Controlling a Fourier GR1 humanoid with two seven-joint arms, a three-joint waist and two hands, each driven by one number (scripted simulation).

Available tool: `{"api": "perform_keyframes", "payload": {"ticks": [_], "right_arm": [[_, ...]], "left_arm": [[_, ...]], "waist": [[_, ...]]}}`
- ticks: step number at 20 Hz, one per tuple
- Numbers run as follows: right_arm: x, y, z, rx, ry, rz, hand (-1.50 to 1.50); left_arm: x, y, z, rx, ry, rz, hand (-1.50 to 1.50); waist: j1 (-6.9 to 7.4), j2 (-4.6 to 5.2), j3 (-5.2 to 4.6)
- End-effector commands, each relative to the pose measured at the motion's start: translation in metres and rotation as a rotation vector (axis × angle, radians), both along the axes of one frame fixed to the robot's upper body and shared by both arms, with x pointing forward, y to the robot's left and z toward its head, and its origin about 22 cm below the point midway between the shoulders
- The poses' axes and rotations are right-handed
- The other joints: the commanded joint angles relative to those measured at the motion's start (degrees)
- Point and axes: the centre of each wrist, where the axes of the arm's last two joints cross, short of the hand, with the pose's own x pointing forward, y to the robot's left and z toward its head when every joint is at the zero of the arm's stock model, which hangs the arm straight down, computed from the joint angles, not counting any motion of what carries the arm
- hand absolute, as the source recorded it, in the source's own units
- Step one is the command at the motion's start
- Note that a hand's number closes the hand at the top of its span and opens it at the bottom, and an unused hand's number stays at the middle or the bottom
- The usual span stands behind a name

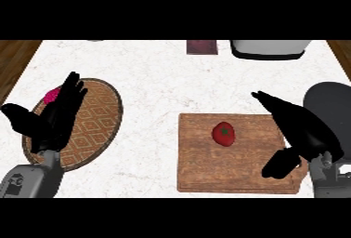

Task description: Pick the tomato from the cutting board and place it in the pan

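Round red tomato central on square wooden cutting board. Black right hand, fingers straight and spread, over board's right edge. Tomato lies just leftward.

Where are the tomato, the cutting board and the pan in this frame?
tomato [224, 133]: head view, middle of its red body.
cutting board [205, 169]: head view, bare wood near its front edge.
pan [334, 100]: head view, bare dark grey inside.
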Motion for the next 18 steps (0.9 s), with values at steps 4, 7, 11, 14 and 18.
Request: {"api": "perform_keyframes", "payload": {"ticks": [4, 7, 11, 14, 18], "right_arm": [[-0.008, 0.02, -0.006, -0.088, 0.112, 0.063, -1.5], [0.004, 0.069, 0.003, -0.209, 0.107, 0.072, -1.5], [-0.001, 0.064, -0.003, -0.296, 0.082, 0.034, -1.5], [0.001, 0.08, 0.004, -0.311, 0.076, 0.031, -1.5], [0.007, 0.098, -0.005, -0.274, 0.075, 0.048, -1.5]], "left_arm": [[-0.024, 0.011, 0.003, -0.011, 0.009, 0.006, 0.0], [-0.006, 0.01, -0.007, -0.003, -0.002, 0.011, 0.0], [-0.014, 0.012, -0.019, 0.001, -0.007, 0.016, 0.0], [0.005, 0.015, 0.005, -0.003, 0.015, 0.022, 0.0], [-0.019, 0.017, -0.006, -0.009, -0.008, 0.025, 0.0]], "waist": [[-0.79, -0.25, 0.1], [-0.42, -0.08, 0.01], [-1.0, -0.17, 0.02], [-1.11, -0.15, 0.04], [-0.65, -0.19, 0.07]]}}
